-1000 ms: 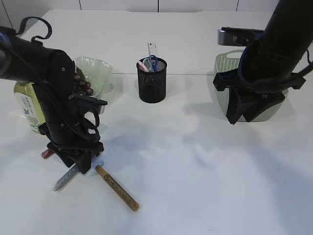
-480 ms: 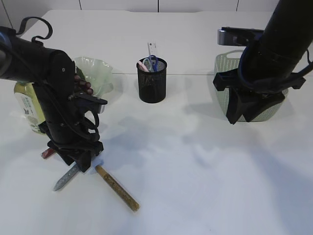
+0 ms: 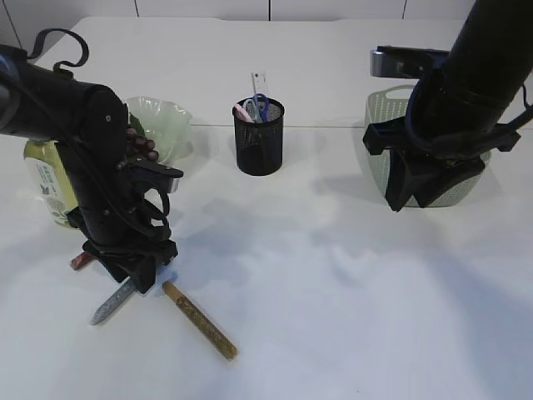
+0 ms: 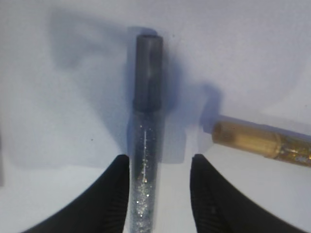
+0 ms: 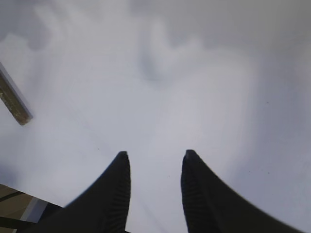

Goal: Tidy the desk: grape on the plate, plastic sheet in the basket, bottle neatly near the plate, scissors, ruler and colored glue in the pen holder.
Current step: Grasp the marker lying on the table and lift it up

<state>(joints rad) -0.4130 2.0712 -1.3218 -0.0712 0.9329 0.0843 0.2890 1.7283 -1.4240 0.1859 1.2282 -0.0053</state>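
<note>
Silver glitter glue tube point(image 4: 144, 194) flat on the white worktop point(image 3: 333, 283), lying between the partly spread fingers of the left gripper point(image 4: 160, 191), touching one finger, not yet clamped. Gold glue tube point(image 3: 200, 320) just beside it, red one point(image 3: 81, 260) peeking out behind the arm. Black mesh pen holder point(image 3: 259, 137) well beyond, scissors point(image 3: 260, 106) and ruler point(image 3: 260, 83) inside. Right gripper point(image 5: 154, 184) half open, empty, hovering near the basket point(image 3: 379, 125).

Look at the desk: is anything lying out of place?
Yes. Glitter glue tubes lie loose on the white table, outside the black mesh pen holder: a silver one between the left gripper's open jaws, and a gold one beside it.
</note>
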